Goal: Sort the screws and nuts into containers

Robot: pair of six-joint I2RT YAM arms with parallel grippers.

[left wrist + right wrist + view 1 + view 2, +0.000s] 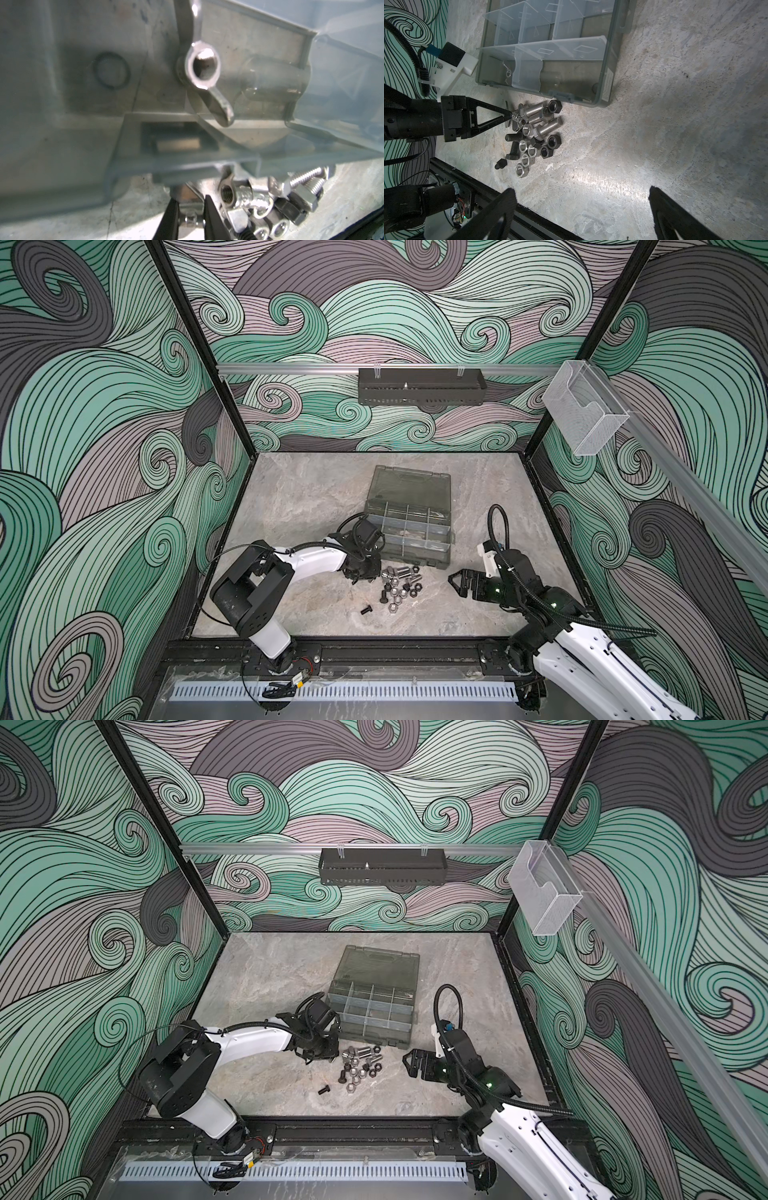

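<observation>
A heap of screws and nuts [401, 585] [361, 1065] lies on the stone floor just in front of the smoky grey case [446, 556] [409, 1029]. Silver screws [548, 127], black nuts [554, 141] and silver nuts [525, 160] are mixed together. One black screw [366, 609] [500, 163] lies apart. My left gripper [380, 572] [191, 199] [509, 116] is at the heap's edge, shut on a small silver piece that looks like a wing nut. My right gripper [455, 585] [581, 192] hovers open beside the heap, nothing between its fingers.
The case's lid [409, 485] lies open towards the back. A silver wing nut [204, 70] sits in a near compartment, seen through the case wall [83, 104]. A black perforated tray [419, 387] and a clear holder [586, 414] hang on the walls. A black rail [529, 218] edges the front.
</observation>
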